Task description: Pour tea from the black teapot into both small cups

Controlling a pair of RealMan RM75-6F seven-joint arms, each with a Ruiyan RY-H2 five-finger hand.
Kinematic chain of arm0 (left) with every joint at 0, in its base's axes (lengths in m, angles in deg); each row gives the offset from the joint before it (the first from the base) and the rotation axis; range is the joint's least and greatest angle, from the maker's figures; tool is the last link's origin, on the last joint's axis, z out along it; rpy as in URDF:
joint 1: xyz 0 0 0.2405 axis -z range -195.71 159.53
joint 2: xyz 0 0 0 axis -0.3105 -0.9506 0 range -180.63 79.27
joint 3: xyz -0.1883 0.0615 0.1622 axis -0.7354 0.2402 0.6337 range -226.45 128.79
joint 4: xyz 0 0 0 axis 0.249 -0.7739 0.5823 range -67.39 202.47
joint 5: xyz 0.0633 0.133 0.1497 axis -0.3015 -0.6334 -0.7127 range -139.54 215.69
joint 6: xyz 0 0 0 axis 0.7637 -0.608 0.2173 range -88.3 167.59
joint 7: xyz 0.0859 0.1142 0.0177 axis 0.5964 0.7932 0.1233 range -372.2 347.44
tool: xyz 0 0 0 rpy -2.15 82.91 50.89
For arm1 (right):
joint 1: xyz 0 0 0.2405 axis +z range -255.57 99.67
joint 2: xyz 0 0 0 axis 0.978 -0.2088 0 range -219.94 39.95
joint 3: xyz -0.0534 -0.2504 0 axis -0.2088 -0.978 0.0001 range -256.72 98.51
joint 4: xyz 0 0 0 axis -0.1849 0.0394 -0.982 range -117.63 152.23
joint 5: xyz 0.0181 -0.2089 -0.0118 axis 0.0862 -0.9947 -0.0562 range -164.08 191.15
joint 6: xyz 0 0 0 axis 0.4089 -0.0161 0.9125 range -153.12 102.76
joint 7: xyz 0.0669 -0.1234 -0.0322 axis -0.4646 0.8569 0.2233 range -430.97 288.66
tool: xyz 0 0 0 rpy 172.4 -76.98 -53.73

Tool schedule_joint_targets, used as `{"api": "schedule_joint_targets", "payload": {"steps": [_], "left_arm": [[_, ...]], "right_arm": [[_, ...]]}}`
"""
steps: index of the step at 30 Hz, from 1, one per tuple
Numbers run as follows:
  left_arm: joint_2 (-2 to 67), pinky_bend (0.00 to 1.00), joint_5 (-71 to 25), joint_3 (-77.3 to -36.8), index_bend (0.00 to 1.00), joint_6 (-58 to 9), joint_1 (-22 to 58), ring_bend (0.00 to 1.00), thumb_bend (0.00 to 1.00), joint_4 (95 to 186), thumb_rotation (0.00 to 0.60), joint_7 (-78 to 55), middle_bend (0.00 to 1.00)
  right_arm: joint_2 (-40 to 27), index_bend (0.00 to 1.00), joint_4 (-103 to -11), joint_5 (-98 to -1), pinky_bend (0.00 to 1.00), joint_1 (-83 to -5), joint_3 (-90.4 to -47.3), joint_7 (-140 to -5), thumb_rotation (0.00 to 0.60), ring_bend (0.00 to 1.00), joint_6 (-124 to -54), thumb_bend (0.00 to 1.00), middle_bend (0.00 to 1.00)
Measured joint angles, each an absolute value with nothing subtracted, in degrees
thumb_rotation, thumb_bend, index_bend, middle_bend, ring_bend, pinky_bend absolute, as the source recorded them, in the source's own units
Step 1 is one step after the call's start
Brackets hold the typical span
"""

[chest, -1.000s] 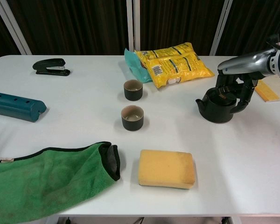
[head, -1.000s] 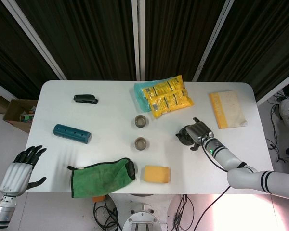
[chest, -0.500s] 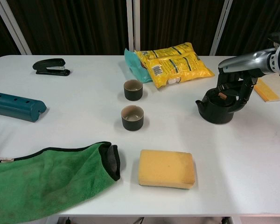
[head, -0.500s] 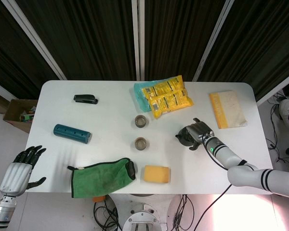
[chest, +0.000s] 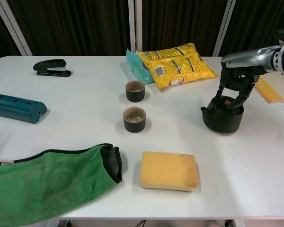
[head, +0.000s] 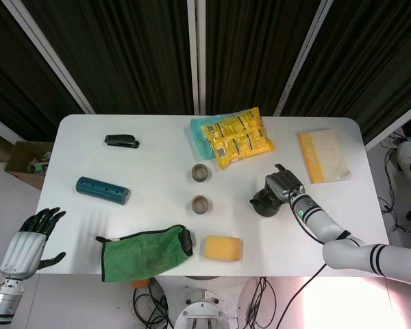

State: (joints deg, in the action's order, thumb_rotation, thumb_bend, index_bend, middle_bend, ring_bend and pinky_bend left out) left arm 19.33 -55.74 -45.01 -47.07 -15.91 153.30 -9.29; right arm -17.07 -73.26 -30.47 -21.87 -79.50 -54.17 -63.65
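While the right hand grips the teapot from above, carry it level toward the cups, spout first.

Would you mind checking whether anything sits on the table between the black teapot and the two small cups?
Nothing visible does. The teapot, held from above by the right hand, has bare table between it and the near cup and far cup. The snack bags lie behind that path, the sponge in front.

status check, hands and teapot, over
Right robot hand grips teapot from above. Left robot hand open, off table. Cups unfilled, path clear.
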Motion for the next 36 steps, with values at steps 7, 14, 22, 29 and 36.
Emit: {"api": "schedule_joint_targets", "payload": {"steps": [7,14,22,29,36], "left_arm": [[19.34,0.22,-55.60,-45.02,0.15,-46.88,-15.87,0.11,0.07,153.40,0.600,-9.20,0.12],[19.34,0.22,-55.66,-45.05,0.15,-46.66,-15.68,0.11,0.07,153.80,0.600,-8.73,0.12],[19.36,0.22,-55.68,-45.09,0.15,-46.54,-15.56,0.11,0.07,154.16,0.600,-8.19,0.12],[19.41,0.22,-55.69,-45.05,0.15,-46.63,-15.62,0.11,0.07,154.18,0.600,-8.13,0.12],[19.51,0.22,-55.57,-45.00,0.15,-46.55,-15.65,0.11,0.07,153.80,0.600,-8.50,0.12]], "right_arm": [[-16.70,1.00,-72.98,-35.37,0.22,-23.80,-78.45,-55.82,0.600,0.86,-66.40,0.08,1.00],[-16.55,1.00,-73.25,-39.93,0.30,-26.03,-77.48,-56.24,0.471,0.91,-70.88,0.03,1.00],[-15.58,1.00,-73.11,-44.71,0.41,-28.82,-76.83,-54.92,0.427,0.98,-76.66,0.02,1.00],[-14.99,1.00,-72.66,-47.92,0.46,-30.62,-75.93,-55.92,0.426,1.00,-78.04,0.07,1.00],[-14.59,1.00,-72.03,-49.18,0.50,-31.71,-75.14,-57.26,0.427,1.00,-77.92,0.15,1.00]]}}
